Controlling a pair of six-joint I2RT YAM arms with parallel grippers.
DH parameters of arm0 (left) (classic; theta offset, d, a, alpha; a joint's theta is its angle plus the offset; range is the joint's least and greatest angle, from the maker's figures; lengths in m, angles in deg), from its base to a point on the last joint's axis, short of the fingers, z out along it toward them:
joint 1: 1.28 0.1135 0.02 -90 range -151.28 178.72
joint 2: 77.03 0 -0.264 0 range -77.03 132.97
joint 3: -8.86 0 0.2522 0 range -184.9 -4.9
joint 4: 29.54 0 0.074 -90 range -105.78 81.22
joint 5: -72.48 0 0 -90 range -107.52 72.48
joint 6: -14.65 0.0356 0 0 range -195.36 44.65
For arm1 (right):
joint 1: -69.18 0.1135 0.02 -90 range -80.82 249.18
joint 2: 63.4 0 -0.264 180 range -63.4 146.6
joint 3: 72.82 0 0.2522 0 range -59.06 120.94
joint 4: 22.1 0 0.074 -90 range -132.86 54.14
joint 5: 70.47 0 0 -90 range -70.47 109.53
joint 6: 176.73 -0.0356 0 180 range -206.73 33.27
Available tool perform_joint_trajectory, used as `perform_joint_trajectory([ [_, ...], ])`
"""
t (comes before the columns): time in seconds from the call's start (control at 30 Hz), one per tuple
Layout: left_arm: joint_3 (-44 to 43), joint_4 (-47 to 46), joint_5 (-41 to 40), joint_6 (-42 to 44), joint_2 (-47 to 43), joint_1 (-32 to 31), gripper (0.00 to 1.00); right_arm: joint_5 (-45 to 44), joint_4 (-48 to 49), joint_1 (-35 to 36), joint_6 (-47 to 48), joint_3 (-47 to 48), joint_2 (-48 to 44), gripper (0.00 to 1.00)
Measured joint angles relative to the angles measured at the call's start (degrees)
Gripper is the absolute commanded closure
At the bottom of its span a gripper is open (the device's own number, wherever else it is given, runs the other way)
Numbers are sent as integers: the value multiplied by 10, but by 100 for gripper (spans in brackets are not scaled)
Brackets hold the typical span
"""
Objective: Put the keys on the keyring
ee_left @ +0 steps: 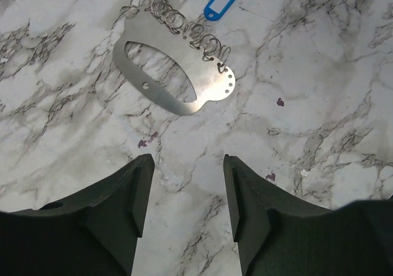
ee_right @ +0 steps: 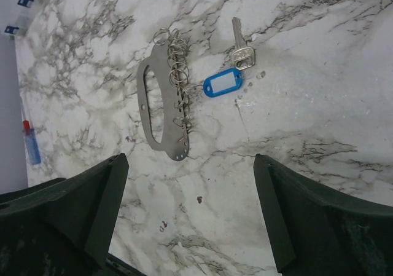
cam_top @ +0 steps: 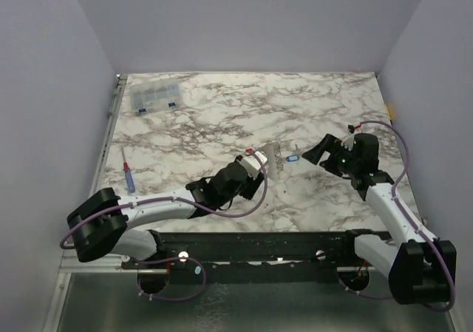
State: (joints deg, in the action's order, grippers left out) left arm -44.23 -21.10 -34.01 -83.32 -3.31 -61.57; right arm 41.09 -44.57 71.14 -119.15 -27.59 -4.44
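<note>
Black plastic fills the foreground: my left pincer [ee_left: 187, 165] hangs low over the marbled worktop [ee_left: 307, 134], its jaws part-way apart with nothing between them. Straight ahead of it, near but not touching, lies a flat steel plate [ee_left: 209, 82] with an oval cutout. Its long axis slants across my line of reach, and a row of split rings [ee_left: 178, 21] is strung along its far edge. Just past those rings rests the keyring [ee_left: 220, 2], told by its blue oblong tag; whether its loop is linked to the row I cannot tell.

My right pincer [ee_right: 190, 162] faces the same cluster from the opposite side, jaws spread wide and empty. From there the tag lies ahead and slightly right. The one key [ee_right: 241, 47] I can make out sits just beyond it, bow beside the tag and blade pointing away, so its length runs nearly along that arm's reach. No key looks to be on the ring yet.

Seen from overhead, the tag falls between my two pincers. I judge the right better placed for key and tag, since the plate stands between them and the left. Far off to my left, a blue-handled screwdriver [cam_top: 128, 171] and a clear compartment box [cam_top: 155, 95] lie well apart from all this.
</note>
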Motion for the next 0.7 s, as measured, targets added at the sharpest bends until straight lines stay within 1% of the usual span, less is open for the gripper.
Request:
perform_joint_trajectory([
  [0.07, 19, -62, 8, 25, 24, -3, 45, 8, 7, 0, 2, -6, -13, 5],
  [0.17, 23, -118, 30, 71, 76, -3, 51, 8, 13, 0, 5, -9, -37, 3],
  [0.2, 19, -136, 42, 94, 101, -2, 52, 7, 14, 0, 5, -9, -45, 2],
  [0.33, -7, -183, 96, 151, 173, -2, 52, -16, 12, 0, -1, -9, -61, 1],
  [0.5, -37, -226, 162, 197, 235, -1, 55, -50, -7, 0, -3, -6, -66, 0],
  [0.6, -51, -245, 183, 216, 261, -1, 60, -64, -13, 0, -5, -6, -71, 0],
  [0.7, -61, -256, 189, 234, 277, 1, 63, -73, -14, 4, -5, -6, -73, 0],
])
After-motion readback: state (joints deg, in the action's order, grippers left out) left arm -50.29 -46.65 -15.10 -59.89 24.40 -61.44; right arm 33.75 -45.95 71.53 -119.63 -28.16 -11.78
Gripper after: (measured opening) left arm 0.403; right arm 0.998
